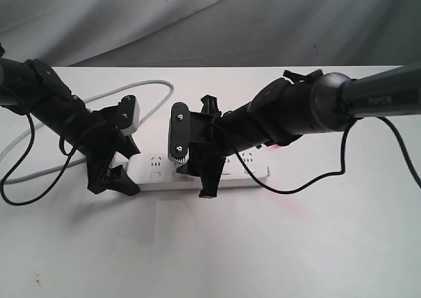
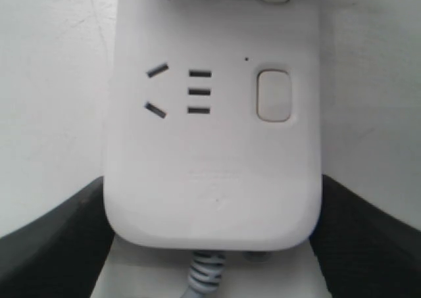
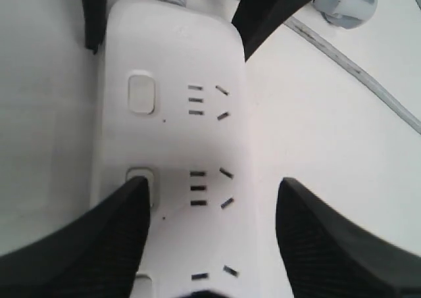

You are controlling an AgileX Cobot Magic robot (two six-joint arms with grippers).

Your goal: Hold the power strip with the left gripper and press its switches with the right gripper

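1. Power strip (image 1: 152,168): lies flat mid-table (image 1: 296,245). It is probably rigid, light, smooth plastic, likely to slide unless braced across its narrow width.
2. Switches (image 3: 142,94): a row along one long edge.
3. Left gripper (image 2: 210,199): clamped across the end where the cord (image 2: 207,275) leaves, clear of the buttons.
4. Right gripper (image 3: 214,199): jaws apart, one tip at the second switch.
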